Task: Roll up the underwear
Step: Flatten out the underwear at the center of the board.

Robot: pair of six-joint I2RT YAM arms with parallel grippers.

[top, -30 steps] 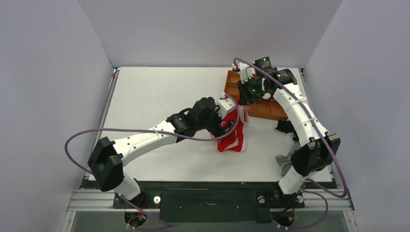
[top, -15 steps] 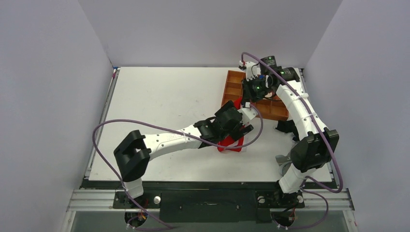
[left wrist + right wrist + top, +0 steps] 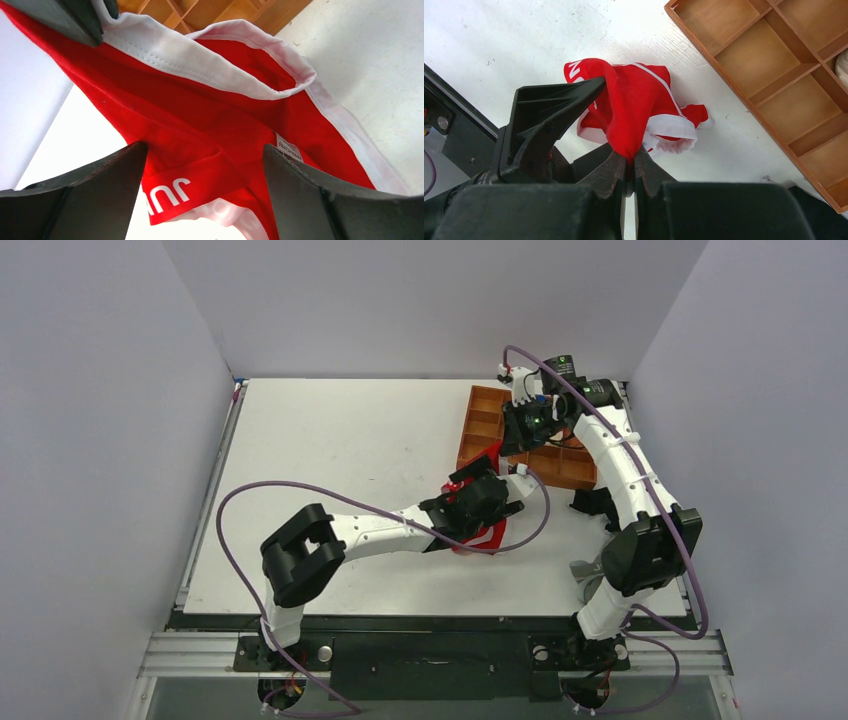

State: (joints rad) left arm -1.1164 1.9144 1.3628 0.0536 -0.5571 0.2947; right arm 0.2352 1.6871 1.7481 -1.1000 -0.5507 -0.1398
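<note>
Crumpled red fabric underwear (image 3: 634, 100), white-trimmed, bunched peak pinched in right pincer (image 3: 630, 165), left pincer (image 3: 204, 147) spread astride the cloth, compartmented wooden tray (image 3: 749, 55) at far-right corner of white surface (image 3: 524, 40)

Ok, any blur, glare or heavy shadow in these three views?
Top external: even, soft light, no glare, only faint shadows on the table. Left wrist: the underwear fills the frame, stitching sharp, left fingers dark silhouettes. Right wrist: right fingers dark and featureless up close, wooden tray crisp.
</note>
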